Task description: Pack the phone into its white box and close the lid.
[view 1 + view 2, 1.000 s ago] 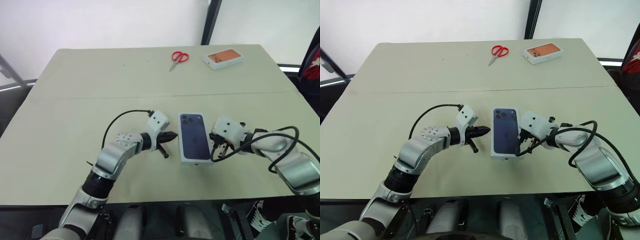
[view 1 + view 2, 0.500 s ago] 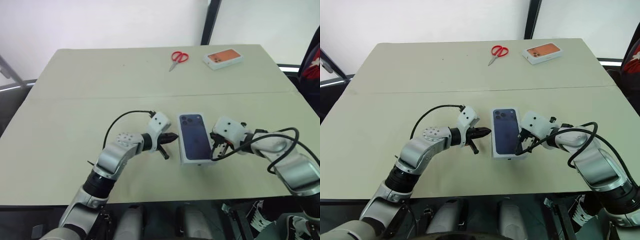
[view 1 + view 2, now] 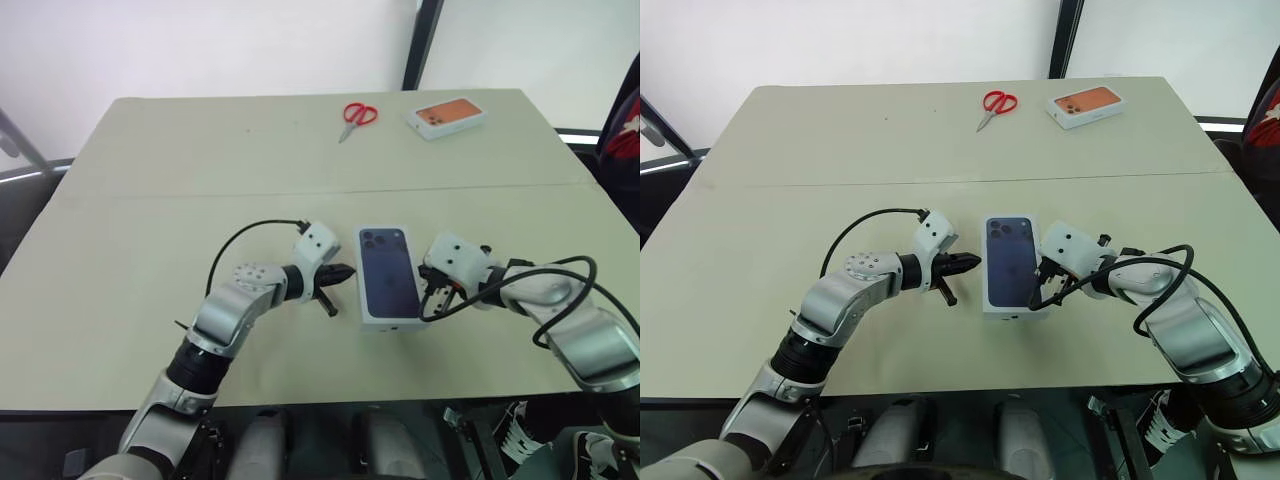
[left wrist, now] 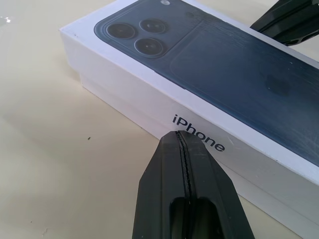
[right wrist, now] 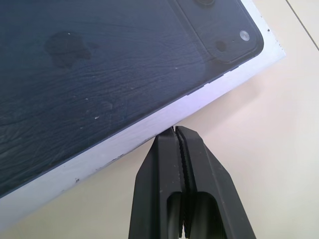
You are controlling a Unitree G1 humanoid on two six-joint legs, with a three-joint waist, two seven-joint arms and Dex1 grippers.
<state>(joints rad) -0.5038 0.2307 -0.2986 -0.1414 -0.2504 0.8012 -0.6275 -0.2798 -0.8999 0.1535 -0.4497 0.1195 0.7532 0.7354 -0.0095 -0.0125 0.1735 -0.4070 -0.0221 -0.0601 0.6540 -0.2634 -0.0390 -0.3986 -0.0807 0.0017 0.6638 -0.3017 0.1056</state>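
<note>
The lid [image 3: 388, 272], white with a dark blue phone printed on top, sits over the white box [image 4: 117, 107] in the near middle of the table. A thin strip of the box shows under the lid's side. The phone itself is hidden. My left gripper [image 3: 345, 271] is shut, and its tip [image 4: 180, 137] rests at the lid's left side by the printed word. On the other side my right gripper [image 3: 430, 294] is also shut, its tip [image 5: 174, 132] against the lid's right edge. Neither holds anything.
Red scissors [image 3: 358, 116] and a white box with an orange picture [image 3: 446, 116] lie at the far side of the beige table [image 3: 150, 220]. A dark and red shape [image 3: 625, 130] stands beyond the table's right edge.
</note>
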